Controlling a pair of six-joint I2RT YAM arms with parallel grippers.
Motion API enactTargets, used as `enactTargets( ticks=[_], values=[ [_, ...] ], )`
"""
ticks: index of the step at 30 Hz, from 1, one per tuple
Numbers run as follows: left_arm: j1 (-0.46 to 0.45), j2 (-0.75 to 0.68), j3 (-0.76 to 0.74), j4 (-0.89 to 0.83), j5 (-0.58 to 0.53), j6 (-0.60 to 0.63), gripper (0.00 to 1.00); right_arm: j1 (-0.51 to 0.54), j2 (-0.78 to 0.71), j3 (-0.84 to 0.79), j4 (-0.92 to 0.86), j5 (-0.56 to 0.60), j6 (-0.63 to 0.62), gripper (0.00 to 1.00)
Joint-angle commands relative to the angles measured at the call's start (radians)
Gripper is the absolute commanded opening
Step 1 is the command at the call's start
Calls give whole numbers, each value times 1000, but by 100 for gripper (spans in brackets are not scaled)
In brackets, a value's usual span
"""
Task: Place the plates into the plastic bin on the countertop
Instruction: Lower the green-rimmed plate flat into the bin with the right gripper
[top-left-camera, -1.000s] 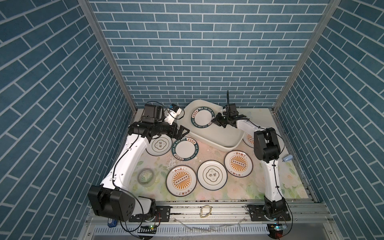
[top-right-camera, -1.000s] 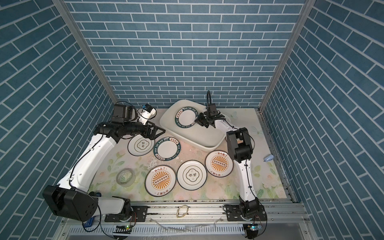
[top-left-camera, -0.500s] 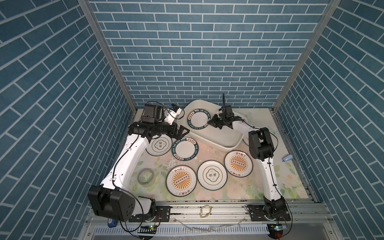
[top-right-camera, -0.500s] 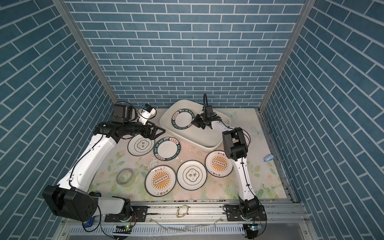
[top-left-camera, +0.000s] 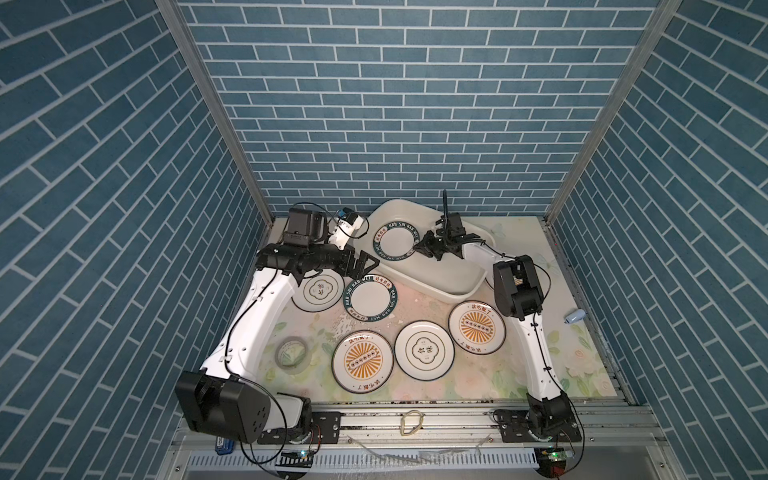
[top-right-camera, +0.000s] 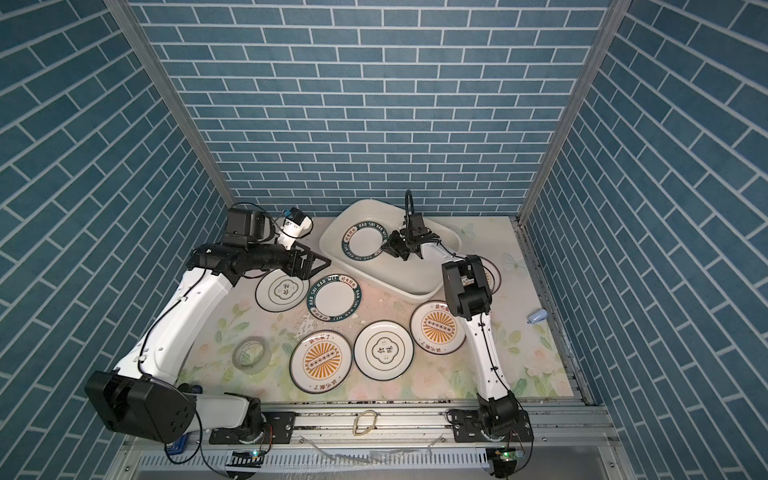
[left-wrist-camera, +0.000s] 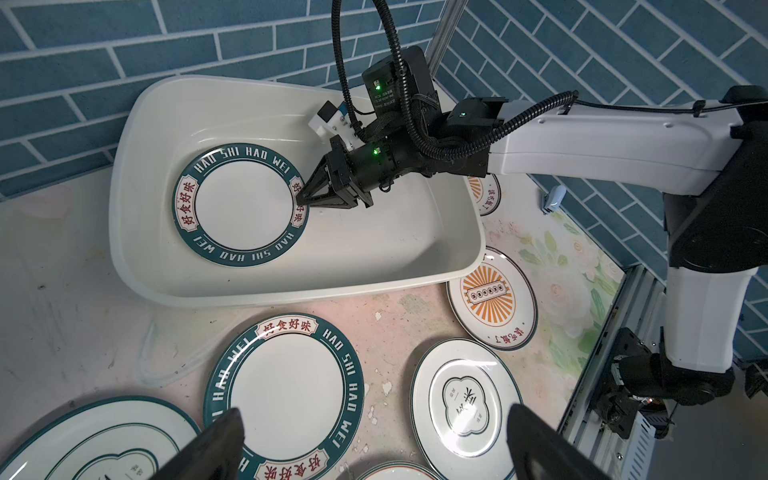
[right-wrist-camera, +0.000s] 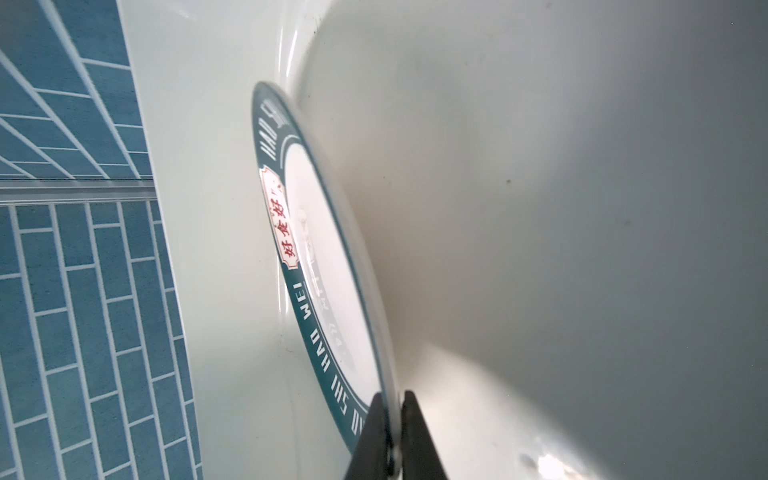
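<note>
The cream plastic bin (top-left-camera: 440, 286) (top-right-camera: 401, 286) (left-wrist-camera: 291, 286) stands at the back of the countertop (top-left-camera: 478, 386). Inside it my right gripper (top-left-camera: 417, 248) (top-right-camera: 383, 247) (left-wrist-camera: 300, 200) (right-wrist-camera: 390, 401) is shut on the rim of a green-lettered plate (top-left-camera: 395, 243) (top-right-camera: 365, 245) (left-wrist-camera: 241, 205) (right-wrist-camera: 328, 257) held low over the bin floor (right-wrist-camera: 540, 208). My left gripper (top-left-camera: 362, 265) (top-right-camera: 318, 264) (left-wrist-camera: 376, 415) hangs open above a second green-lettered plate (top-left-camera: 370, 298) (left-wrist-camera: 286, 395) on the countertop, holding nothing. Two quatrefoil plates (top-left-camera: 318, 291) (top-left-camera: 424, 350) and two sunburst plates (top-left-camera: 363, 361) (top-left-camera: 477, 327) lie around it.
Another sunburst plate (top-right-camera: 492, 276) (left-wrist-camera: 484, 195) is partly hidden behind the right arm beside the bin. A translucent tape roll (top-left-camera: 293, 351) lies front left. A small pale blue object (top-left-camera: 574, 316) sits by the right wall. Brick walls enclose three sides.
My right gripper has carried the green-lettered plate a little leftward and lower inside the bin. The left arm has not moved.
</note>
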Motion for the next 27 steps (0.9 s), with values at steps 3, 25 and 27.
enactTargets(
  ticks=[3,25,27],
  values=[
    [-5,-6,28,-15,15,-3,100,3,24,52,-14,-21,15,17],
    [-5,-3,28,-27,21,0,99,-11,19,118,-203,13,-91,34],
    [-5,-2,32,-31,20,0,100,-14,10,126,-225,13,-107,35]
  ],
)
